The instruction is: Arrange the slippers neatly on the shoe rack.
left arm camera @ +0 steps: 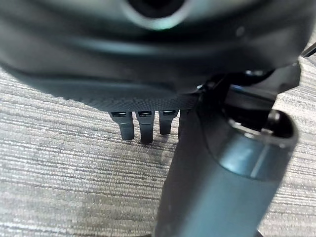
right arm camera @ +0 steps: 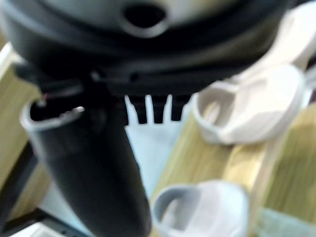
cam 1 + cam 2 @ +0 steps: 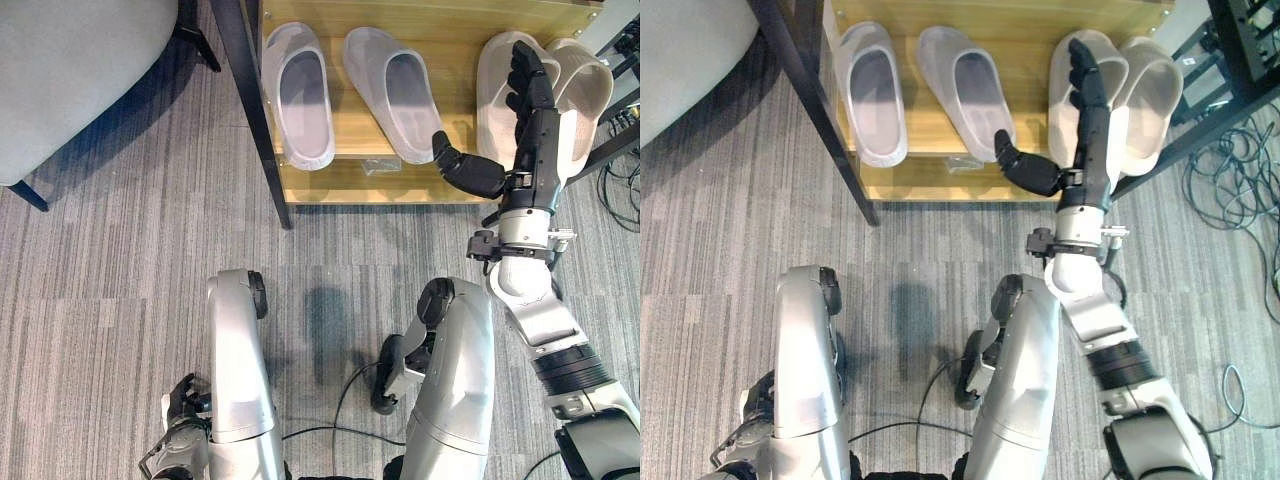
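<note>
Four slippers lie on the wooden shoe rack (image 3: 350,180): a grey pair (image 3: 345,92) at left, a beige pair (image 3: 590,85) at right. Left hand (image 3: 180,398) hangs low over carpet, fingers straight. Right hand (image 3: 530,95) lies over the beige pair, fingers extended, thumb spread.

Pale grey is seen on the two left slippers (image 3: 345,92), off-white on the right pair (image 3: 545,90), light yellowish wood on the shoe rack (image 3: 440,30), black on its frame (image 3: 255,120), and grey streaks on the carpet (image 3: 100,300).
</note>
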{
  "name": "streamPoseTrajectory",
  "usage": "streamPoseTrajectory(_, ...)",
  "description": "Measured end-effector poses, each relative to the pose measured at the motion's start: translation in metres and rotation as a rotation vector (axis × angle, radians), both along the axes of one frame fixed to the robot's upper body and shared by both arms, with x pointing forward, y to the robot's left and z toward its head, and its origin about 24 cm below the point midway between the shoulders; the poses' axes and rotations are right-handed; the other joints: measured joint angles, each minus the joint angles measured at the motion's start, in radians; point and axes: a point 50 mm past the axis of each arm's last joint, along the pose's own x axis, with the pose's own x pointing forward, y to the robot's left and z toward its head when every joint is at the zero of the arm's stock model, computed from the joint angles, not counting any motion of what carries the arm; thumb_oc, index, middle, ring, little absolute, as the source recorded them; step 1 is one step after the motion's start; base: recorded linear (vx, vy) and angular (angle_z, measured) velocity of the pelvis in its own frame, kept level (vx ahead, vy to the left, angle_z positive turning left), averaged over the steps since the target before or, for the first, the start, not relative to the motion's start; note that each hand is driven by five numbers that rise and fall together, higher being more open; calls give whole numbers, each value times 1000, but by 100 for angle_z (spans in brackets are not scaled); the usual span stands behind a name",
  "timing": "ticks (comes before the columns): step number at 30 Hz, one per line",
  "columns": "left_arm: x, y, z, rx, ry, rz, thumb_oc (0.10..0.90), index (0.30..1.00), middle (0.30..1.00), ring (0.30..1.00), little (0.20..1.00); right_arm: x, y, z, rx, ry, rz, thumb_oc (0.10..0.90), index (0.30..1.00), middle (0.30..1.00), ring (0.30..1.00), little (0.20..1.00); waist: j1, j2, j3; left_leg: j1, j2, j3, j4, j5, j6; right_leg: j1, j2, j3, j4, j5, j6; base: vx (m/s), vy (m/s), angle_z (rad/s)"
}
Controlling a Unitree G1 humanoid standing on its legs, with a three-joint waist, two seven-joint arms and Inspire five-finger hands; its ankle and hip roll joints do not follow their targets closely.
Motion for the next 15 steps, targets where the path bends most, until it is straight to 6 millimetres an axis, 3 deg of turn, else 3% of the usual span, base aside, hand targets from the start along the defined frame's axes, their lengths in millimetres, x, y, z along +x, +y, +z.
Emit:
streamPoseTrajectory(7, 0, 0, 0, 5, -1, 5, 800, 900, 900, 900, 900, 3, 19, -20, 10, 87, 87, 800, 900, 900, 900, 900, 2, 0, 0, 1, -2, 1, 2, 0, 0, 0, 0, 3, 2, -1, 2, 0, 0, 0)
streamPoseTrajectory(9, 0, 0, 0, 6, -3, 6, 800, 900, 900, 900, 900, 8, 17, -32, 40, 136, 70, 800, 900, 900, 900, 900, 3, 0, 0, 2, -2, 1, 3, 0, 0, 2, 0, 4, 3, -1, 2, 0, 0, 0)
streamPoseTrajectory(15, 0, -1, 0, 5, -2, 7, 800, 900, 900, 900, 900, 11, 10, -40, 50, 173, 38, 800, 900, 900, 900, 900, 2, 0, 0, 3, -4, 1, 4, 0, 0, 2, 0, 6, 7, -1, 2, 0, 0, 0)
